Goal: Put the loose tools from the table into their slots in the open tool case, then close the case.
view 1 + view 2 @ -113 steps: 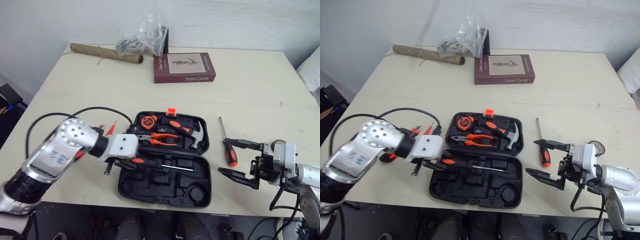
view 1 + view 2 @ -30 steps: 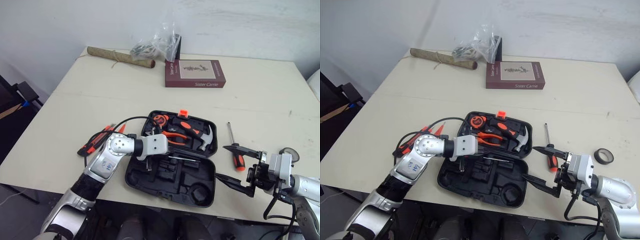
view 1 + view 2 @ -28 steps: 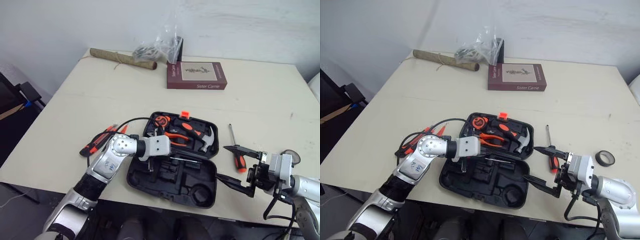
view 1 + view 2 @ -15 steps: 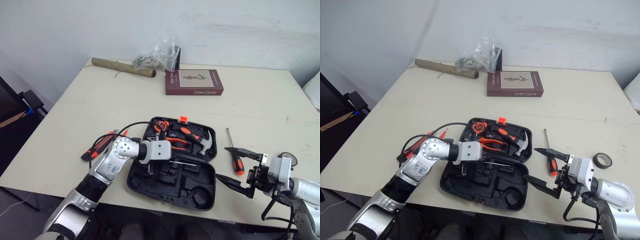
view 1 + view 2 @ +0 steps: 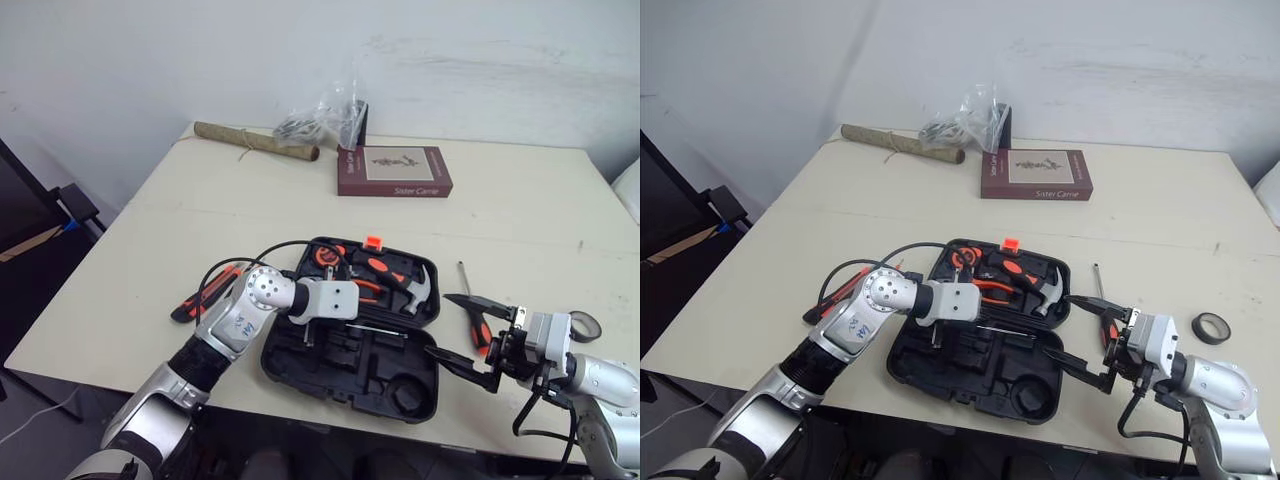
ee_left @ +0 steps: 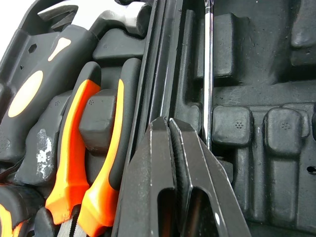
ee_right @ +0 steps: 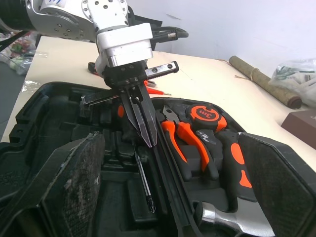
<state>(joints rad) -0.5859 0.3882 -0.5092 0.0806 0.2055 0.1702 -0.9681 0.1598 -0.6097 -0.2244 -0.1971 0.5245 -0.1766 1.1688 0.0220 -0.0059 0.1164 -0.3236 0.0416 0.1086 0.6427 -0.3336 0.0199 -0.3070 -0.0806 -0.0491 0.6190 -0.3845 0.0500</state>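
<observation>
You have a pale desk (image 5: 530, 220) against a white wall (image 5: 500, 60), carrying the open black tool case (image 5: 345, 368) near its front edge, with a maroon book (image 5: 395, 171), a brown roll (image 5: 256, 141) and a plastic bag (image 5: 325, 108) at the back. Your left gripper (image 6: 169, 123) stands over the case's hinge line, fingers clenched on nothing. The right gripper (image 5: 440, 323), fingers spread wide, hovers at the case's right side by the loose screwdriver (image 5: 481, 330) on the desk. The head views give you a tape roll (image 5: 1197, 328) near the right arm and red-handled tools (image 5: 195, 305) left of the case, while the left wrist view gives you a seated screwdriver (image 6: 208, 74) just beside the fingertips, with pliers (image 6: 94, 163) and hammer (image 6: 94, 19) in their slots.
</observation>
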